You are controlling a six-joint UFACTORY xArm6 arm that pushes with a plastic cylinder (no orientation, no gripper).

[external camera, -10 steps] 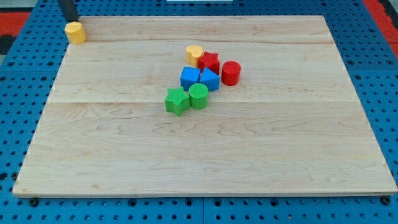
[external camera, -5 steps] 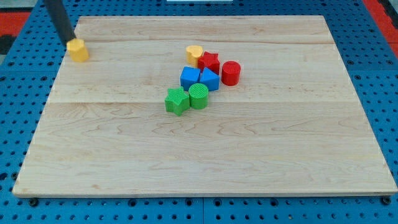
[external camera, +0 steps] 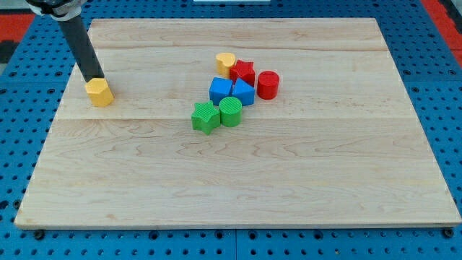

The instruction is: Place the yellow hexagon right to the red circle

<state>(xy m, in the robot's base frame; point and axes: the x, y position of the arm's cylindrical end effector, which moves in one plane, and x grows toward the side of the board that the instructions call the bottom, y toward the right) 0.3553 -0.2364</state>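
Tip (external camera: 96, 79) touching yellow hexagon (external camera: 99, 92), wooden board (external camera: 238, 173)

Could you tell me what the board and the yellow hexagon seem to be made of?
The board looks like pale, unvarnished wood: grain lines and plank seams show. The yellow hexagon, just below my tip at the view's left, looks like matte plastic, evenly coloured without grain, though that is uncertain.
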